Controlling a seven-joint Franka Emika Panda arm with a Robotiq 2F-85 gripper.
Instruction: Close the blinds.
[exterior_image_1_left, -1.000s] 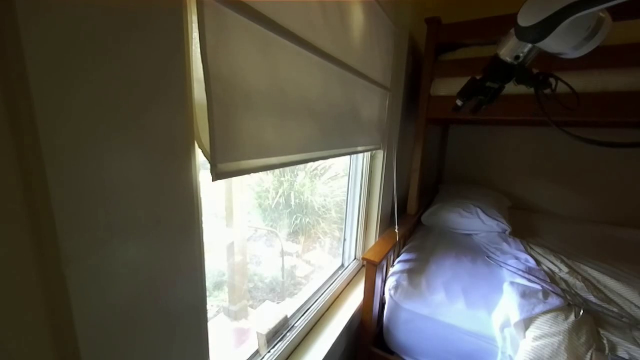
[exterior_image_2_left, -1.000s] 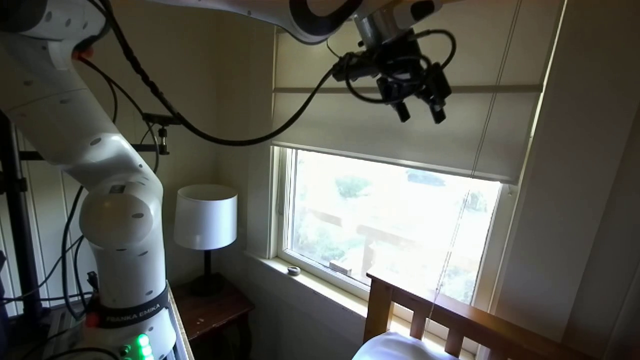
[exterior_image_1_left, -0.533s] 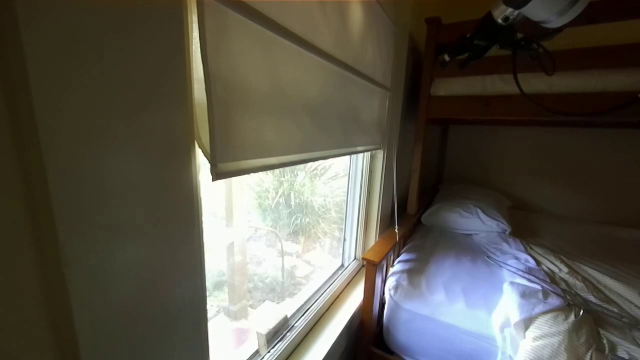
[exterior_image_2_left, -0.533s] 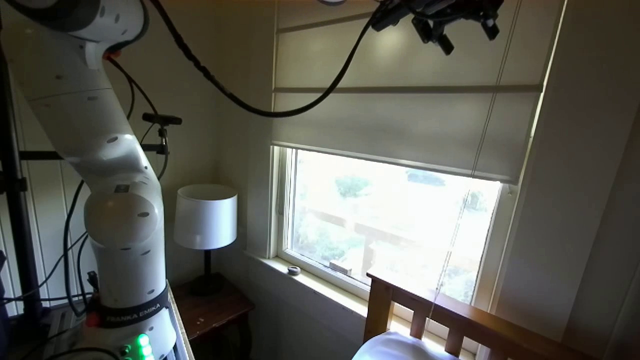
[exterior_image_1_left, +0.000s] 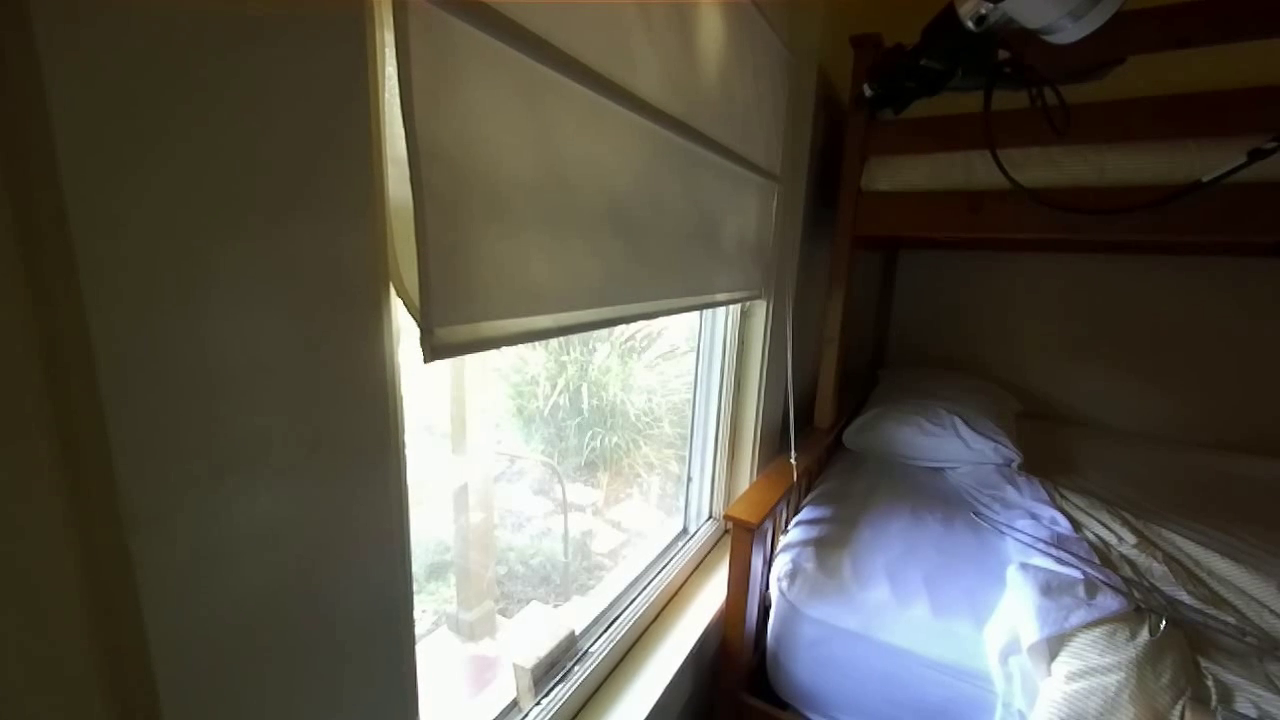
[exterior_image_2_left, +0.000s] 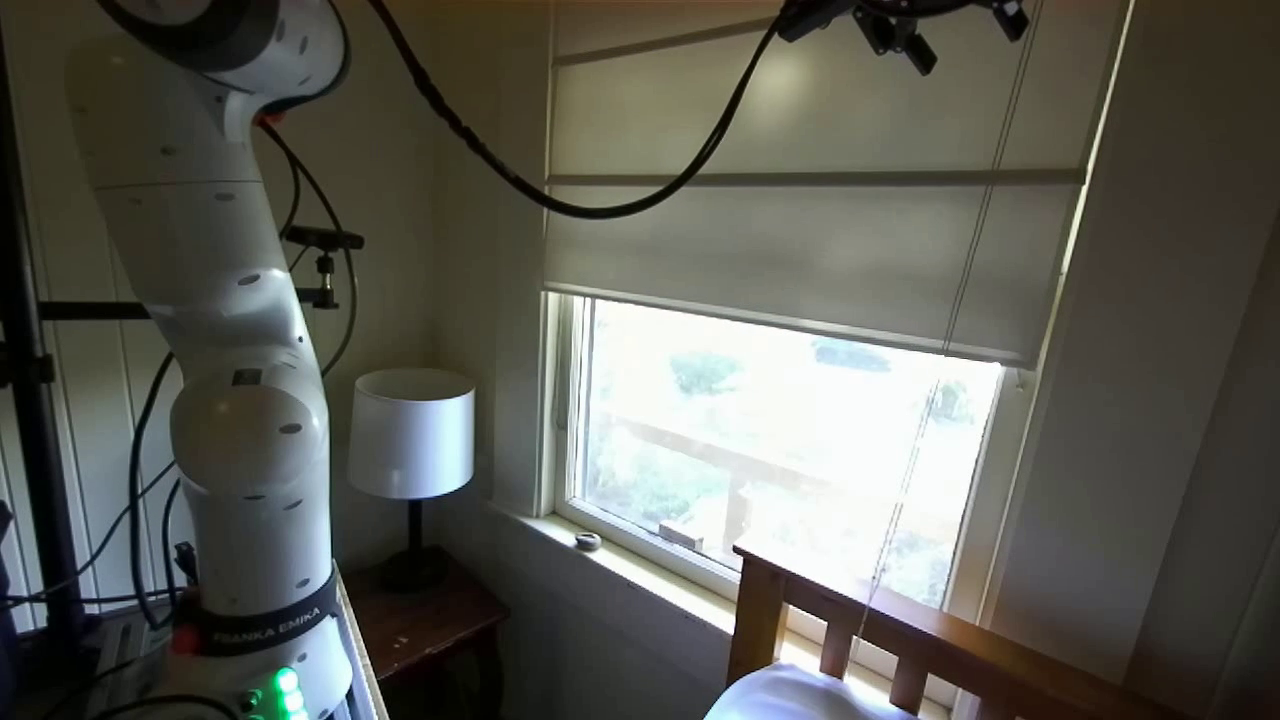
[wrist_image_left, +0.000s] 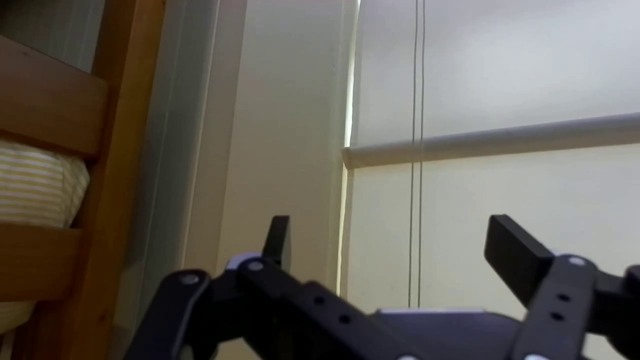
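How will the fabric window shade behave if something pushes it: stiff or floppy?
The shade would probably give softly, since it looks like hanging fabric. Its straight bottom hem may feel stiffer. Light along its side edge suggests it could swing.

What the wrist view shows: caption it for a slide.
Open gripper facing the blinds, two cords visible through the gap.

The white arm (exterior_image_2_left: 245, 430) is wearing a black band (exterior_image_2_left: 267, 626) marked FRANKA EMIKA, a black cable (exterior_image_2_left: 600, 212) is curving, and dark fingers (wrist_image_left: 515, 256) are showing silvery screws (wrist_image_left: 576, 261).
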